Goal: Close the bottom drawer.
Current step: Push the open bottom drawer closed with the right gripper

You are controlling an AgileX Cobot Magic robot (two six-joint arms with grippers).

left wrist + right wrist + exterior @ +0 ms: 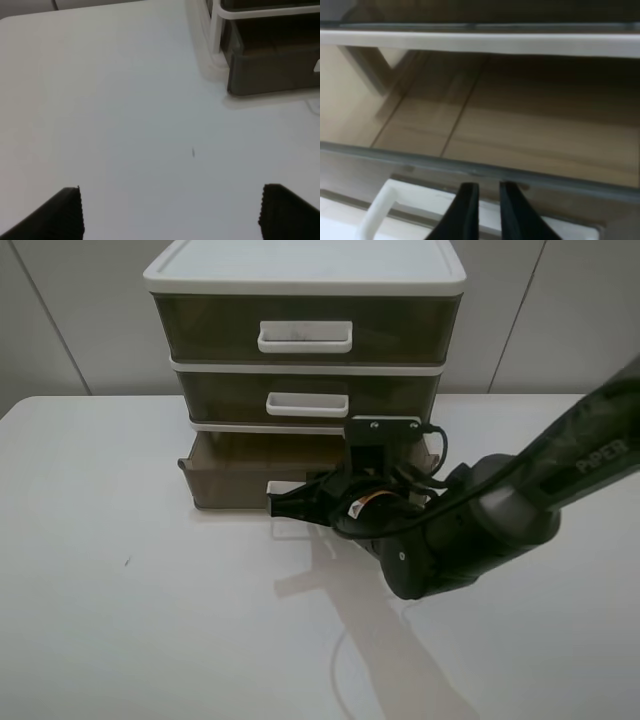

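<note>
The bottom drawer (235, 476), a translucent olive-brown tray, stands pulled partly out of the three-drawer unit (300, 270). Its white loop handle (284, 487) faces the front. My right gripper (276, 504) is at the drawer's front, right by the handle. In the right wrist view the black fingers (468, 200) stand almost together in front of the handle (382, 207), with the drawer's empty inside (520, 130) beyond. My left gripper (172, 192) is open and empty over bare table, left of the drawer's corner (270, 70). It is out of the exterior high view.
The middle drawer (305, 398) and top drawer (300, 330) are pushed in. The unit stands at the back of the white table (120, 620), against a wall. A small dark speck (127, 561) lies on the table's left side.
</note>
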